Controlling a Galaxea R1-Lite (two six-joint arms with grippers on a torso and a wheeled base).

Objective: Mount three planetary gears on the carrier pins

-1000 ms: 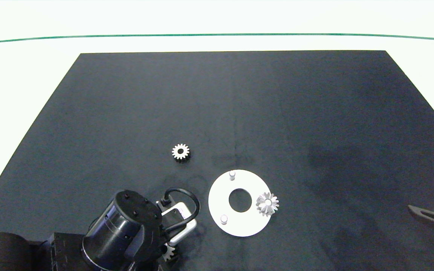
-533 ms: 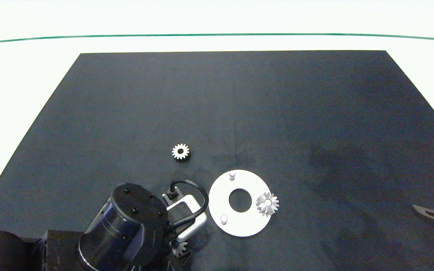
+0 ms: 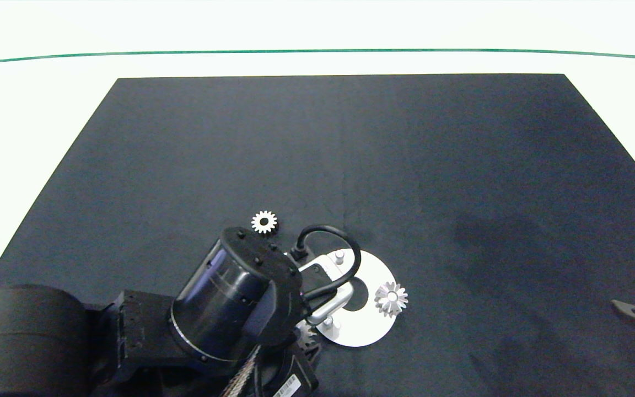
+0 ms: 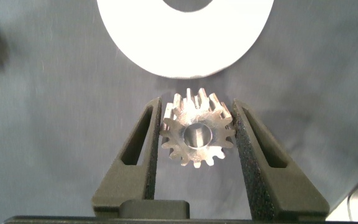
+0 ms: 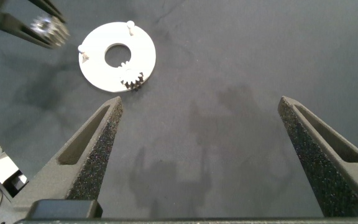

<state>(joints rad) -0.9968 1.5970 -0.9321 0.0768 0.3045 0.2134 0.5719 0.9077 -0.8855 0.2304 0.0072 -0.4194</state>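
My left gripper [image 4: 196,107] is shut on a silver planetary gear [image 4: 196,137], held by its teeth just above the dark mat and short of the white carrier disc [image 4: 185,43]. In the head view this gear [image 3: 307,333] peeks out beneath the left wrist at the disc's near-left rim. A second gear [image 3: 391,298] sits on the disc's right pin. A third gear [image 3: 264,221] lies flat on the mat, up and left of the disc [image 3: 375,325]. The far pin [image 3: 339,256] stands bare; the near-left pin [image 3: 328,322] is partly hidden. My right gripper [image 5: 204,149] hangs open at the right edge.
A large black mat [image 3: 350,154] covers the white table [image 3: 36,110]. The left arm's wrist and cable [image 3: 240,298] overhang the disc's left half. The right wrist view shows the disc [image 5: 98,62] with its mounted gear [image 5: 131,78] far off.
The left arm has swung right and away from the table's near edge with its gear, and now covers the disc's left side. The right gripper drifted slightly toward the right edge.
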